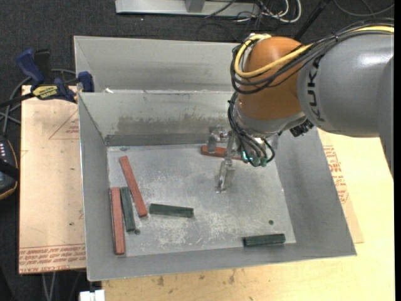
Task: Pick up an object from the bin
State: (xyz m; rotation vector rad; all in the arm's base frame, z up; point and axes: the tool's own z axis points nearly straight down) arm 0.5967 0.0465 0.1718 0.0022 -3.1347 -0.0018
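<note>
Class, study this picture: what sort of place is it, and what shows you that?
Probably a robotics lab or test workshop: a KUKA arm reaches over a grey metal bin of red sticks and dark green sticks, and loose cables trail on the floor behind.

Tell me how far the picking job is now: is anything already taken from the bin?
Done: nothing yet; every thing seen lies on the bin floor. In hand: the pincer is at the red stick near the back wall, one finger behind it and one in front. Left: grasp it, lift it out.
</note>
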